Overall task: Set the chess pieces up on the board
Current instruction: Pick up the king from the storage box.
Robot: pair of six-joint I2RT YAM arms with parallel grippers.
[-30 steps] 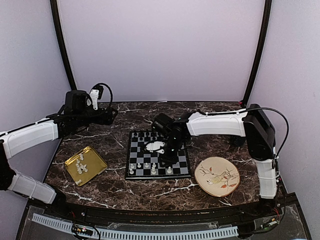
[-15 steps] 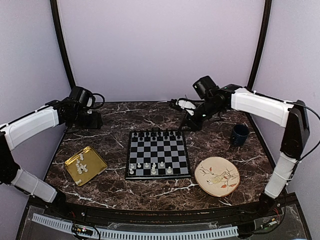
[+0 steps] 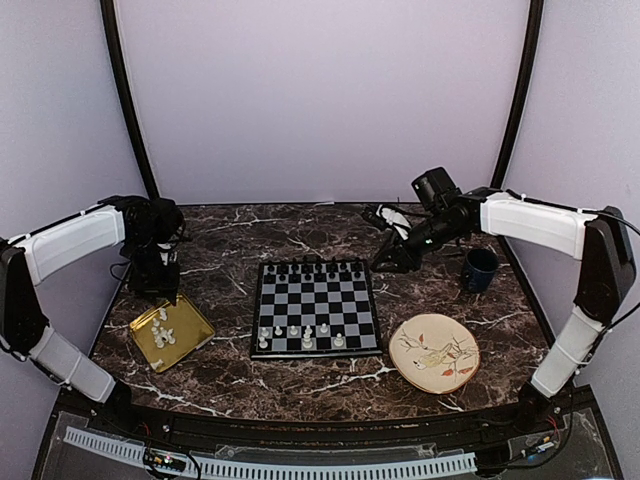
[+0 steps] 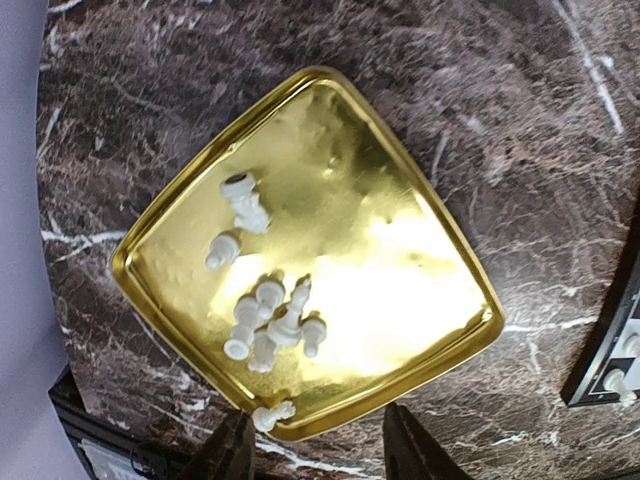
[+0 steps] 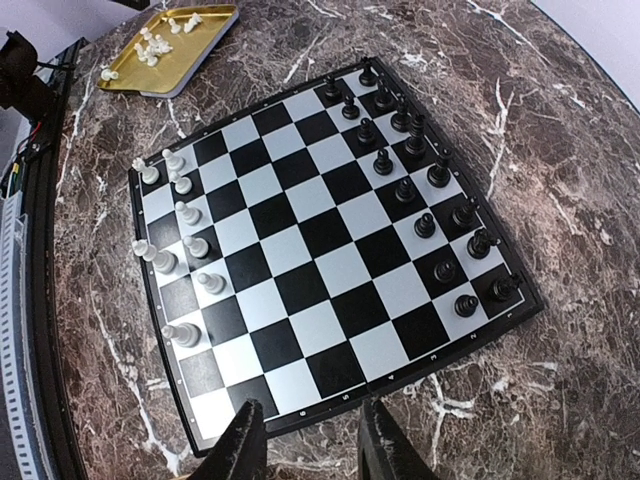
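The board lies in the middle of the table, with black chessmen along its far rows. Several white chess pieces stand on its near rows, also seen as the white chess pieces on the board. More white chess pieces lie in the gold tray, and one white piece rests on its rim beside my left finger. My left gripper hovers open over the tray's edge. My right gripper is open and holds nothing, off the board's far right corner.
A patterned plate sits right of the board. A dark blue mug stands behind it under the right arm. The gold tray lies left of the board. Dark posts and pale walls ring the table.
My right arm lifted off the board and drew back to its far right corner. My left arm swung from the back left down over the gold tray, its jaws narrowing.
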